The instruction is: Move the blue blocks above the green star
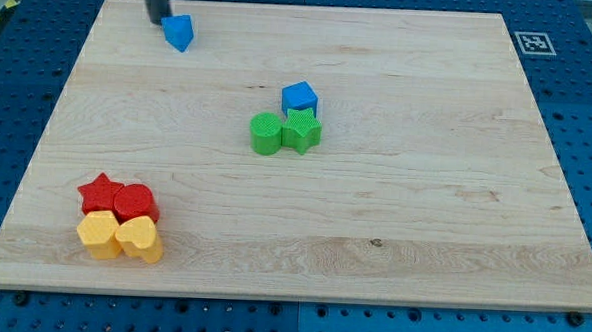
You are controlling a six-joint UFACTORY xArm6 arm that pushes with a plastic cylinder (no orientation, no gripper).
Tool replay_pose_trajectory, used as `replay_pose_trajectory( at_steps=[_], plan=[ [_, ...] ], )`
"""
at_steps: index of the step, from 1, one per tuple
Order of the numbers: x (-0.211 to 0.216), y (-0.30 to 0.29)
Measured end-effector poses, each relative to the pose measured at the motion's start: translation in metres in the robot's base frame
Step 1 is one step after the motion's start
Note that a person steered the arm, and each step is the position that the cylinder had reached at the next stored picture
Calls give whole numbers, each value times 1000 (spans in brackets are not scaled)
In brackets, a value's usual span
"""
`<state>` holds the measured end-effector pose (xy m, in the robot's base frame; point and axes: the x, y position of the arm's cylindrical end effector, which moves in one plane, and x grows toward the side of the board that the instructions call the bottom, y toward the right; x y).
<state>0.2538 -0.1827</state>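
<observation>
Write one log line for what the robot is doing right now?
tip touching blue block at view's top left | blue cube above green star | green cylinder beside star

Two blue blocks: blue cube (pixel 299 96), blue wedge-like block (pixel 180 31). Two green: green star (pixel 302 130), green cylinder (pixel 265 133). Two red: red star (pixel 100 191), red block (pixel 134 201). Two yellow: yellow block (pixel 98 233), yellow heart-like block (pixel 139 238). Eight blocks were counted.
</observation>
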Motion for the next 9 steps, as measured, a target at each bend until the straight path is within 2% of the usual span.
replay_pose_trajectory(
  at_steps=[1,2,3,6,7,8,9],
  plan=[
    [75,62],
    [122,131],
    [125,147],
    [106,51],
    [116,26],
    [148,35],
    [153,83]
  ],
)
